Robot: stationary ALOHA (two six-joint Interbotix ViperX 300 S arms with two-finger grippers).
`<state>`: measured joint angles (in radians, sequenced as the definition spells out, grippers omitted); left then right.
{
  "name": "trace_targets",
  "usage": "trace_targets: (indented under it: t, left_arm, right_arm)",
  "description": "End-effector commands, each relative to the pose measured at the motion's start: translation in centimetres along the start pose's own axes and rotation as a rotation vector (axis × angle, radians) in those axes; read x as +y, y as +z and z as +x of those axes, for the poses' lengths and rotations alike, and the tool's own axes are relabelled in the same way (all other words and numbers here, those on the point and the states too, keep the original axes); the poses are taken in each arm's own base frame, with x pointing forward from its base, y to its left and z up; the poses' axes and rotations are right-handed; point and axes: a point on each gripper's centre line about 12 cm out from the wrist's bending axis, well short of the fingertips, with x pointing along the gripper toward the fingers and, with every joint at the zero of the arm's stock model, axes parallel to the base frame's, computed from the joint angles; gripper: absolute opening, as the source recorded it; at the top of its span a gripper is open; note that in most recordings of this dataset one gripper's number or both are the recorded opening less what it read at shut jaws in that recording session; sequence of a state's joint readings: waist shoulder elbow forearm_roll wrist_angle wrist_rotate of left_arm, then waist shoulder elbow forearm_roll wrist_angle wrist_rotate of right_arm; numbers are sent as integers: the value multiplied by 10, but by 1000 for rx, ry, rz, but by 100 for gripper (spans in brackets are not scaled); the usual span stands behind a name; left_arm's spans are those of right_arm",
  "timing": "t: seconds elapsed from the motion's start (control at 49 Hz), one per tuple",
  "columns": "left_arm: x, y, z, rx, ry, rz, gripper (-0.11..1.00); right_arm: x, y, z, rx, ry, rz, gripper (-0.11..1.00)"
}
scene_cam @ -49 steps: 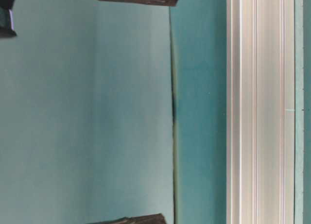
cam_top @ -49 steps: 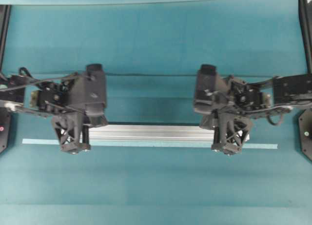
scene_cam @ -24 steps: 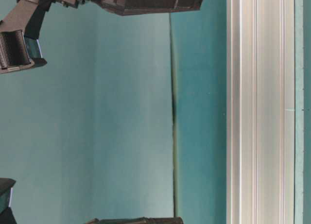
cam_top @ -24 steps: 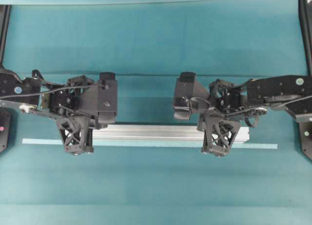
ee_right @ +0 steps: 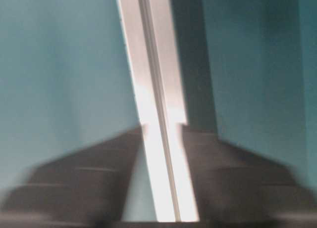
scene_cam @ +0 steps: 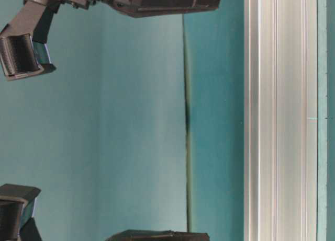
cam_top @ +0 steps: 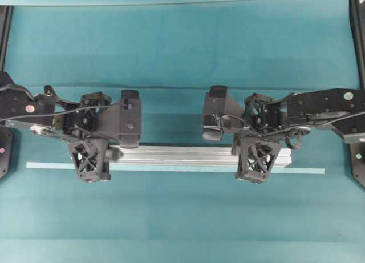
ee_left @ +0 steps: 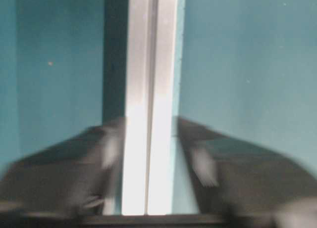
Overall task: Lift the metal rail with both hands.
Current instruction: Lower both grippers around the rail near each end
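Silver and grooved along its length, the metal rail lies flat on the teal table, just above the thin pale tape strip that runs parallel to it and reaches further at both ends. Both arms are down over the rail, the left gripper near its left end and the right gripper near its right end. In the left wrist view the left gripper's two fingers stand apart on either side of the rail, with small gaps showing between their pads and the metal. The right wrist view shows the same arrangement: the right gripper's fingers straddle the rail, spread rather than pressed on it, though motion blur makes the exact clearance hard to judge. From the table-level view the rail appears to rest against the surface with no gap beneath it, so it looks not yet raised. Judging by this, the approach and alignment are done; what remains is to close both grippers on the rail and bring the two ends up together, level, so it does not tip.
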<state>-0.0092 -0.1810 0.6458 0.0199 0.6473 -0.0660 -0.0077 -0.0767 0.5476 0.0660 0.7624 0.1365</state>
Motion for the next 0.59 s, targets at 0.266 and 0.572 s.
trace_targets:
  t: [0.266, 0.572]
  left_arm:
    - [-2, 3, 6, -8, -3, 13, 97]
    - [-3, 2, 18, 0, -3, 13, 98]
  right_arm:
    - [2, 2, 17, -7, -38, -104, 96]
    - [1, 0, 27, 4, -40, -113, 96]
